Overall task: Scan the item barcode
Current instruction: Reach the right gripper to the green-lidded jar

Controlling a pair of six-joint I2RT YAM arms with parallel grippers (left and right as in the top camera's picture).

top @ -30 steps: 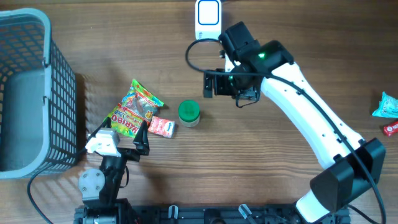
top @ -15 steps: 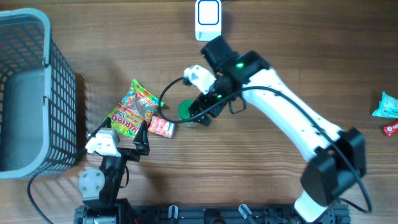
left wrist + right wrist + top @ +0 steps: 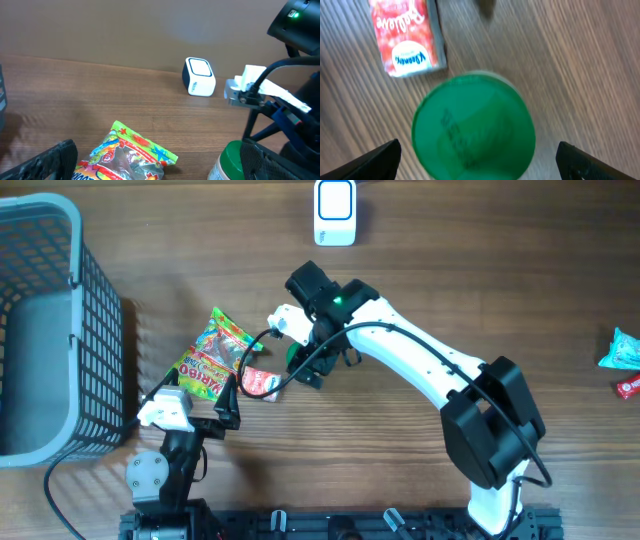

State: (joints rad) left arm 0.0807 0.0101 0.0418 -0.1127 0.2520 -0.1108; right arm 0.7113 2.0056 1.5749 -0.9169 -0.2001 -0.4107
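Tabletop: brown wood grain, carrying everything listed here.
Left gripper: at the near edge, jaws spread fully wide, holding nothing; its fingers are held well above the table, short of the candy bag.
Candy bag: bright printed packet lying flat, just beyond the left gripper, pointing away at an angle.
Red packet: small, flat, white lettering, just beside the jar on its left; a black cable crosses over it in the overhead view.
Green-lidded jar: upright near the tabletop's middle, right of the candy bag, largely covered from above by the right arm.
Right gripper: directly over the jar lid, jaws as wide as they go, one finger out to each side of the lid, gripping nothing.
Scanner: white box at the far edge, well apart from the jar, open wood between them.
Basket: grey mesh, far left.
Blue packet: far right edge, with a red item just nearer.
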